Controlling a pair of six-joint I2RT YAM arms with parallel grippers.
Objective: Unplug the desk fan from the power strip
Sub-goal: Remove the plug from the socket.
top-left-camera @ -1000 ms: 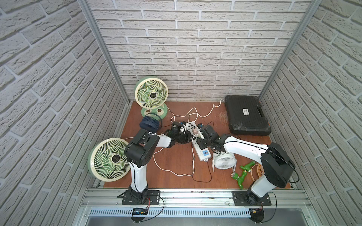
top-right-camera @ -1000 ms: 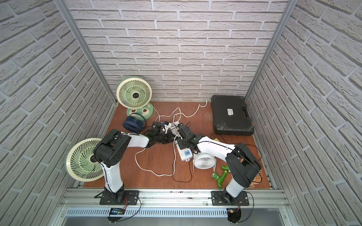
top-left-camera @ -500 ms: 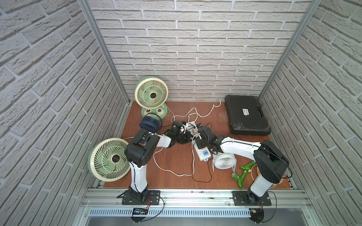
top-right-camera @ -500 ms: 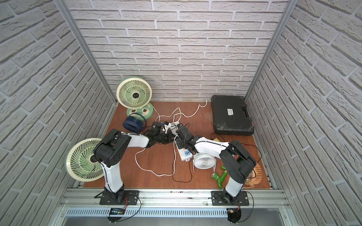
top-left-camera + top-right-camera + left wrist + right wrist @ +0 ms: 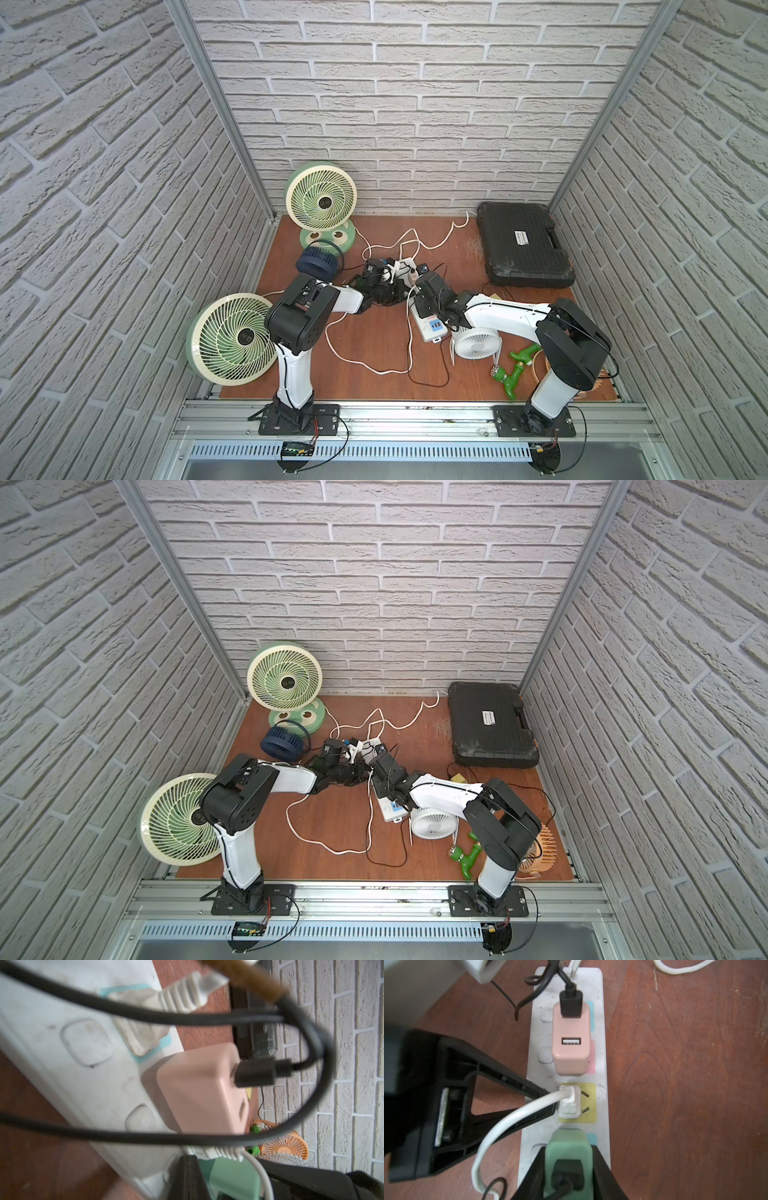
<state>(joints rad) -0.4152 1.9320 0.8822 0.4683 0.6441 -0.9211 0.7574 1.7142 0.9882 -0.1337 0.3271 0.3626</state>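
In a top view the power strip (image 5: 424, 332) lies mid-counter (image 5: 374, 332), its blue USB end nearest, just beside a small white fan (image 5: 478, 343). In the right wrist view, the right tool (image 5: 568, 1148) is closed on the green adapter (image 5: 569, 1138) in the strip's nearest visible socket, a finger against each side. Next, a white plug (image 5: 569, 1101) sits in the yellow socket (image 5: 588, 1103). The left tool (image 5: 551, 1101) is fully closed with its tips at that plug, perhaps pinching it. Farther on stands a pink adapter (image 5: 571, 1047) with a black USB plug (image 5: 570, 1004).
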